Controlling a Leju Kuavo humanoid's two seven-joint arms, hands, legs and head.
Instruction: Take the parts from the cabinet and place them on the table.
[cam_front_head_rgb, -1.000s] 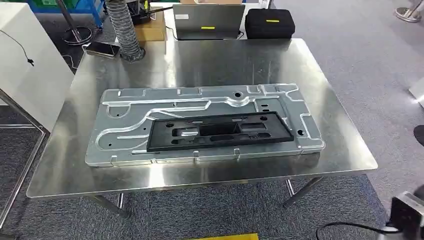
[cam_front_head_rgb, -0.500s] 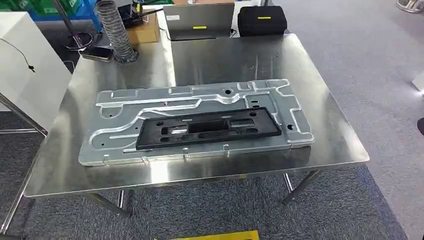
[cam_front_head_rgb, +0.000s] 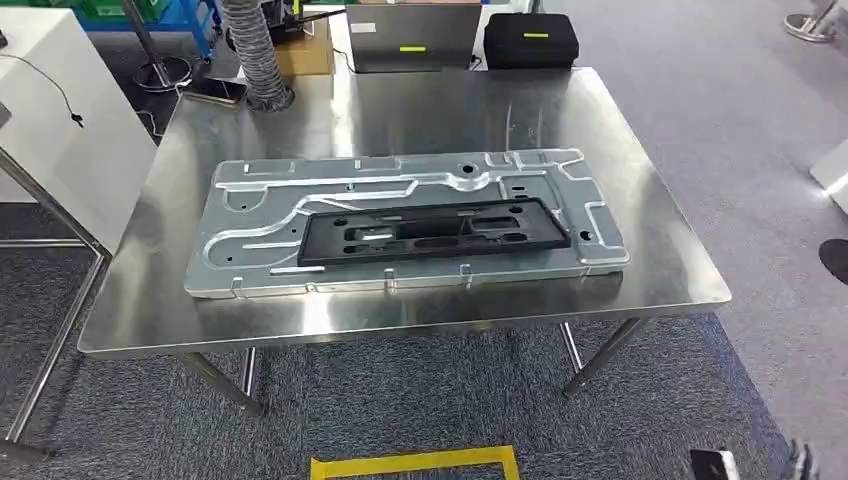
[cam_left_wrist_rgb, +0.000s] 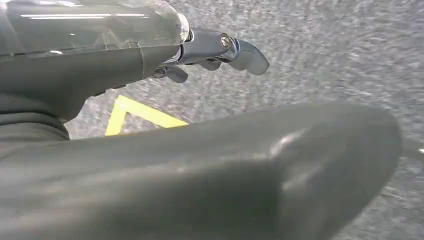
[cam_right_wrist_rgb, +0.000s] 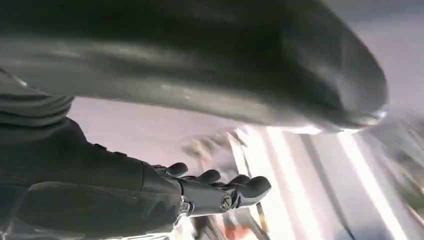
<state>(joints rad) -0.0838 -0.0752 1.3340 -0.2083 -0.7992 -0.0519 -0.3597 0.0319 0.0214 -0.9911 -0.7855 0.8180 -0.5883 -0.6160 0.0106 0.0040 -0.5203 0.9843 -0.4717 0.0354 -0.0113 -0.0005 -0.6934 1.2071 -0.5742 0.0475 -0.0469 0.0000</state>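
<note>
Resting: black frame (cam_front_head_rgb: 435, 232) flat on metal panel (cam_front_head_rgb: 410, 222), counter (cam_front_head_rgb: 660, 285) carrying both, steady.
Hands: left hand (cam_left_wrist_rgb: 215, 50) and right hand (cam_right_wrist_rgb: 220, 190) hang empty, fingers loosely apart, far from the parts.

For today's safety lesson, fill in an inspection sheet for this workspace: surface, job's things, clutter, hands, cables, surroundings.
Surface: steel table, shiny, on thin legs.
Job's things: grey metal panel lying flat on the table; black plastic frame resting on top of it.
Clutter: phone, ribbed hose, cardboard box, laptop and black case at the far edge.
Hands: left hand and right hand hold nothing, fingers loosely curled.
Cables: black cable on the white cabinet.
Surroundings: grey carpet, yellow floor marking.
</note>
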